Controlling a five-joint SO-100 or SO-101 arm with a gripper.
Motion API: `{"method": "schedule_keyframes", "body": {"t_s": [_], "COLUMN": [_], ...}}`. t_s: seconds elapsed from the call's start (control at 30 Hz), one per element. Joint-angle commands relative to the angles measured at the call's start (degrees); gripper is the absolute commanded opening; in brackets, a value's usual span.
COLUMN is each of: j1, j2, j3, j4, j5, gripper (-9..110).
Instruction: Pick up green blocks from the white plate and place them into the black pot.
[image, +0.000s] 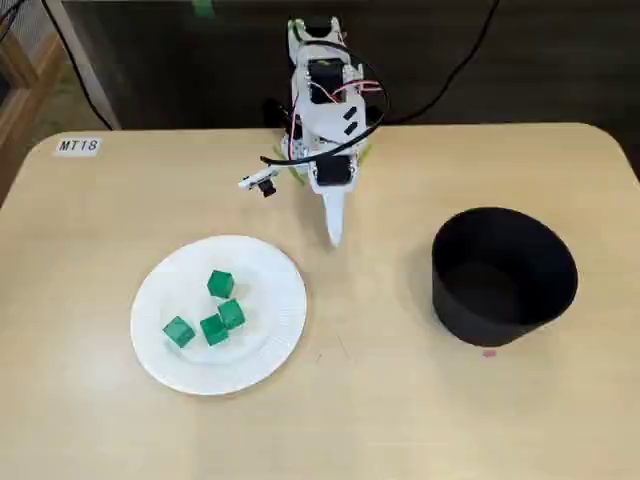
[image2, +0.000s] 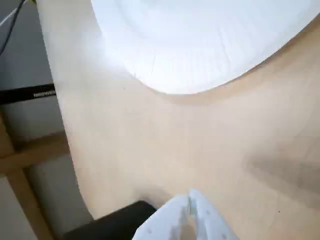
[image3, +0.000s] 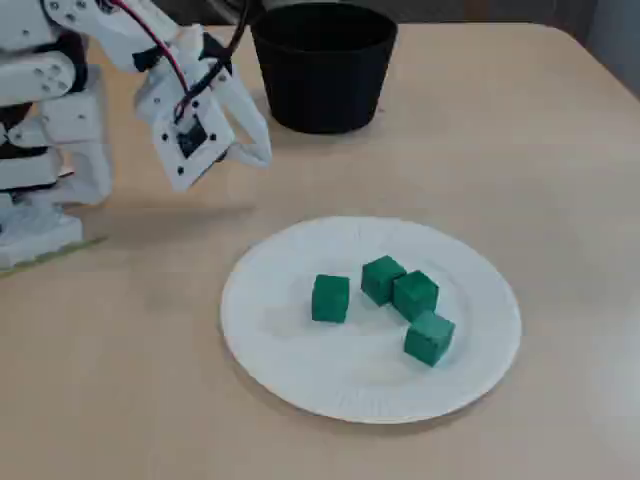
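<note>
- Gripper (image2: 190, 196) sits right up against the wrist lens, fingers pressed together with nothing between them. It points at bare table (image2: 175, 150) just short of the plate's edge.
- Far left in a fixed view, a label (image: 78, 146) reading MT18 is stuck near the table corner.
- Next comes the plate (image: 262, 268), lying flat and well apart from the pot.
- On it are four green blocks (image: 213, 330). One sits alone at the left (image: 178, 331), one up top (image: 220, 283), and one at the right (image: 231, 314) touches its neighbour.
- In the centre, the arm (image: 325, 110) rises from the back edge. The gripper hangs between plate and pot, nearer the plate and touching neither.
- On the right, the pot (image: 500, 310) stands upright and open, with no green showing inside.
- Score so far is zero. As I read it, every block is on the plate, so all four lifts and drops are left. The first reach toward the plate looks like the step in hand.
- For the surface, it is a pale, matte, wood-look top with rounded corners, and a tiny pink mark (image: 489, 352) sits at the pot's base.
- For the room, there is dark background behind, black cables (image: 462, 62) trail off the back, and a wooden frame shows at far left.
</note>
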Motion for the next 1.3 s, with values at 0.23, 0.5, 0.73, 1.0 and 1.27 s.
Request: {"method": "schedule_keyframes", "body": {"t_s": [0.23, 0.5, 0.73, 1.0, 1.27], "j1": [8.35, 11.69, 20.3, 26.28, 31.03], "j2": [-22.06, -21.45, -48.08, -76.73, -94.92], "j3": [-29.18, -32.08, -43.77, -60.56, -83.32], "j4": [11.34, 6.86, 2.99, 3.16, 11.34], "j5": [-4.39, -6.77, -4.92, 1.49, 2.72], "gripper": [-2, -2, -2, -2, -2]}}
